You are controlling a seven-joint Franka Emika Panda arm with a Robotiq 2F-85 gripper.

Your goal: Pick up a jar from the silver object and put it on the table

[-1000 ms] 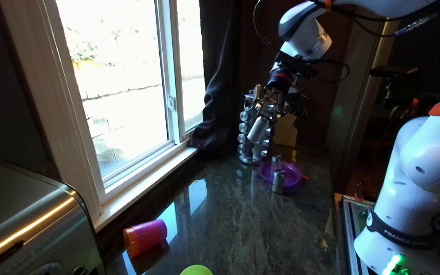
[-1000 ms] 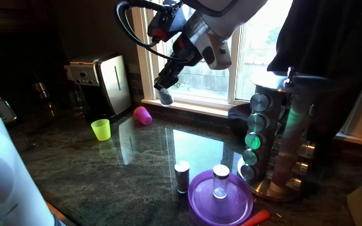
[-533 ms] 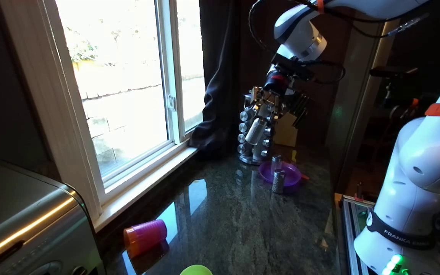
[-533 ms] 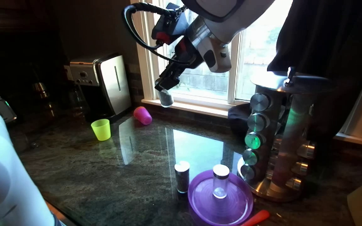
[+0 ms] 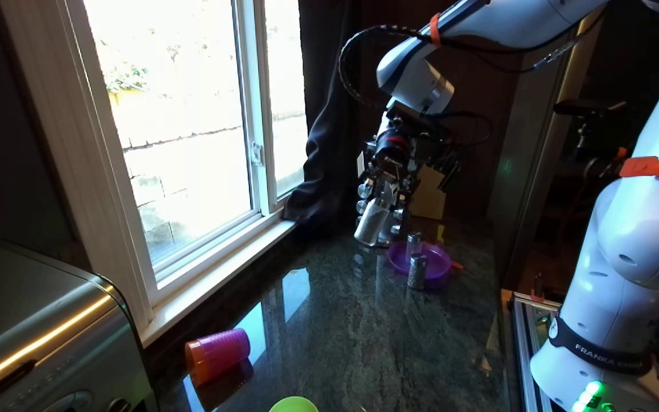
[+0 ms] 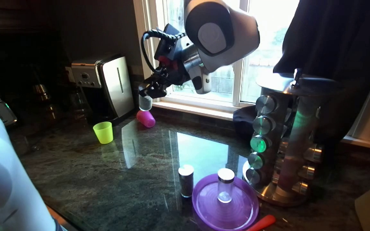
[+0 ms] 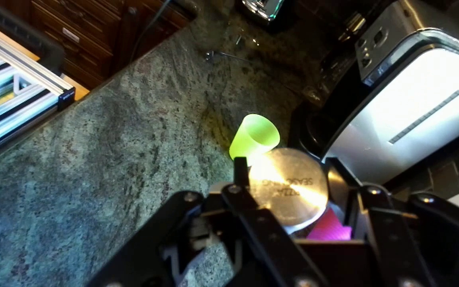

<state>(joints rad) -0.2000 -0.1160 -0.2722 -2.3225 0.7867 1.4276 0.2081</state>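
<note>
A dark, shiny stone surface (image 6: 114, 186), in an exterior view, has a bright window (image 6: 223, 80) at its back edge. The spice rack (image 6: 297, 141) stands by that edge, over on the right. The pincer (image 6: 148, 92) is up in the air, left of the rack, squeezed tight around the pizza seasoning jar (image 6: 145, 103). Past it, a pink cup (image 6: 145, 118) lies on its side near the steel coffee maker (image 6: 116, 86), and a lime green cup (image 6: 103, 133) stands up. A clear spice jar (image 6: 225, 190) stands in the purple bowl (image 6: 244, 208), with a dark spice jar (image 6: 186, 183) just beside.

In an exterior view, a black curtain (image 5: 329, 114) hangs by the surface's far left corner. The pizza seasoning jar is tilted, bottom down, in front of the spice rack. The pink cup is close to the near left corner.

In the wrist view, the lid (image 7: 287, 187), between the pincer's two sides, says PIZZA SEASONING upside down. The lime green cup shows just past it.
</note>
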